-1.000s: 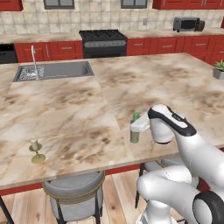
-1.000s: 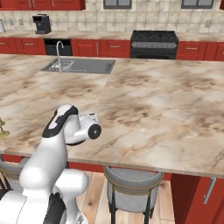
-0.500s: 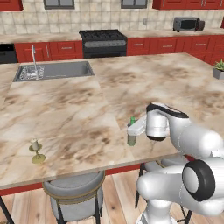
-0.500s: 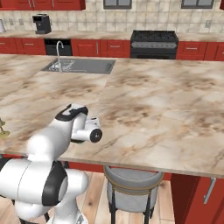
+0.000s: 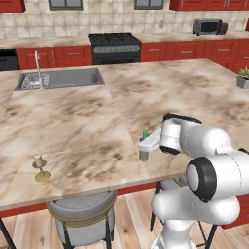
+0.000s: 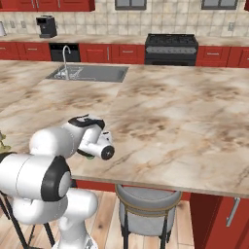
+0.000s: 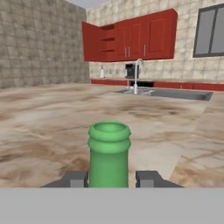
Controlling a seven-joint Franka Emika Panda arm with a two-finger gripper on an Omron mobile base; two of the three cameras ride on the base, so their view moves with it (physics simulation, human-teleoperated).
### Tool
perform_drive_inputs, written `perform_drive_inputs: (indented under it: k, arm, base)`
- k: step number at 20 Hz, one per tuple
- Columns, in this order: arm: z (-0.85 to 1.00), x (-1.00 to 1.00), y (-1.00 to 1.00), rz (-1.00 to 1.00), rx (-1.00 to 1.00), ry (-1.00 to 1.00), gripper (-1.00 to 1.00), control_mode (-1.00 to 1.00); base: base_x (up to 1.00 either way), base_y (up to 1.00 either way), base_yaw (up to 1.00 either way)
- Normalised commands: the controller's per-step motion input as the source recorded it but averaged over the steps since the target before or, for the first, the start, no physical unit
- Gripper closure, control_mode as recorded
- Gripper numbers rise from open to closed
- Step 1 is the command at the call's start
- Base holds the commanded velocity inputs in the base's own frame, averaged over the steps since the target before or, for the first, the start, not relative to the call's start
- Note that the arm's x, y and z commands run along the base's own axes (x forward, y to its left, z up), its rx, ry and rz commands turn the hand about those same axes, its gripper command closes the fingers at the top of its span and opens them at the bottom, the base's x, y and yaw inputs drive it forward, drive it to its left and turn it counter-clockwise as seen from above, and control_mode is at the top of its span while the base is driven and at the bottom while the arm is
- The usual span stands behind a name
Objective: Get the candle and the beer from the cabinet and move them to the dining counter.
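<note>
The gripper (image 7: 109, 178) is clenched on the beer (image 7: 109, 153), a finger (image 7: 74, 178) pressed to each side of the bottle. It stands upright on the dining counter (image 5: 97, 121) near the front edge. The candle (image 5: 40, 168) stands well apart to the left, with bare stone between.

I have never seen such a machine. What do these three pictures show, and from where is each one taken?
It is a white robot arm on a driving base, in a rendered kitchen. Two cameras ride on the base behind the arm, left and right. The third sits on the hand and looks along the gripper. The arm reaches over the dining counter, a marbled stone island with a sink. The gripper is closed on the beer, a green bottle standing near the counter's front edge. The candle stands apart on the counter, further left.
</note>
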Motion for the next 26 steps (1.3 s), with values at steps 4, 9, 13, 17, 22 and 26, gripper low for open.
perform_drive_inputs:
  k: [4,9,13,17,22,26]
  arm:
    - [0.00,0.27,0.00,0.00,0.00,0.00,1.00,-1.00]
    - [0.02,0.35,0.00,0.00,0.00,0.00,1.00,-1.00]
    - [0.00,0.32,0.00,0.00,0.00,0.00,1.00,-1.00]
    - [-0.19,0.23,0.00,0.00,0.00,-0.01,1.00,-1.00]
    - [-0.28,0.04,0.00,0.00,0.00,-0.02,1.00,-1.00]
    - [-0.38,0.00,0.00,0.00,0.00,0.00,1.00,-1.00]
  base:
    - [0.00,0.00,0.00]
    - [0.00,0.00,0.00]
    - [0.00,0.00,0.00]
    - [0.00,0.00,0.00]
    - [0.00,0.00,0.00]
    - [0.00,0.00,0.00]
